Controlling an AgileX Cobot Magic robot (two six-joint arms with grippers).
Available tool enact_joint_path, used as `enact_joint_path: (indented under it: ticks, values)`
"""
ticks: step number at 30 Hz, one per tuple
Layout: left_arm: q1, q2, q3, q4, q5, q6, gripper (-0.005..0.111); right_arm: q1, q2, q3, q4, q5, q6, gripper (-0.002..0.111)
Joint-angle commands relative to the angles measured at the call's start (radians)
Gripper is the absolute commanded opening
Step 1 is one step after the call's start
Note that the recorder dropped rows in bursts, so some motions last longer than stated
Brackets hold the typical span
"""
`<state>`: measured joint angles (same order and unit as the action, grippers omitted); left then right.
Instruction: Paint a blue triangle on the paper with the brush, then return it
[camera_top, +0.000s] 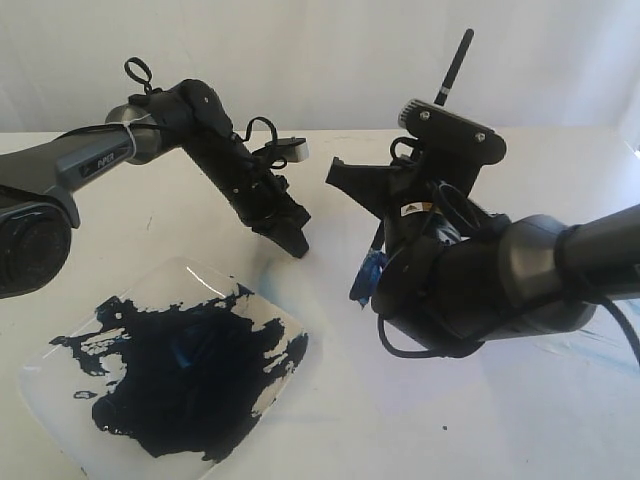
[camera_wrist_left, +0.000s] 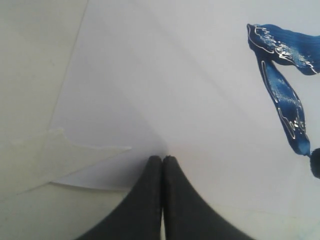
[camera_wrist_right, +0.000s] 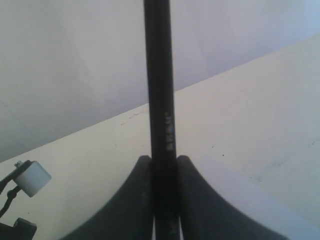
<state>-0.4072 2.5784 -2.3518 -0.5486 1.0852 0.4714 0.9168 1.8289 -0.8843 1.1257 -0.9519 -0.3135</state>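
Plate (camera_top: 180, 272) of navy paint sits nearest; my right hand (camera_wrist_right: 164, 160) clamps the brush (camera_wrist_right: 160, 90) at the paper (camera_wrist_left: 175, 75), and my left hand (camera_wrist_left: 162, 159) is closed empty, tips above the sheet. I fear a slipping sheet would smear the wet blue triangle (camera_wrist_left: 282, 95).

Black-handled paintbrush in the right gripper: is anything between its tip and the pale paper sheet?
Nothing visible. The black-handled paintbrush tip is at the thick blue strokes on the pale paper sheet; the shut left gripper sits aside.
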Motion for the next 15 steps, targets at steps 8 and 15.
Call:
enact_joint_path:
  ticks: [8,15]
  values:
    - [-0.004,-0.002,0.0,0.004,0.007,-0.003,0.0,0.003,0.0,-0.004,-0.004,-0.015,0.006,0.0]
    - [-0.004,-0.002,0.0,0.004,0.004,-0.003,0.0,0.003,0.027,-0.003,-0.004,-0.023,0.006,0.0]
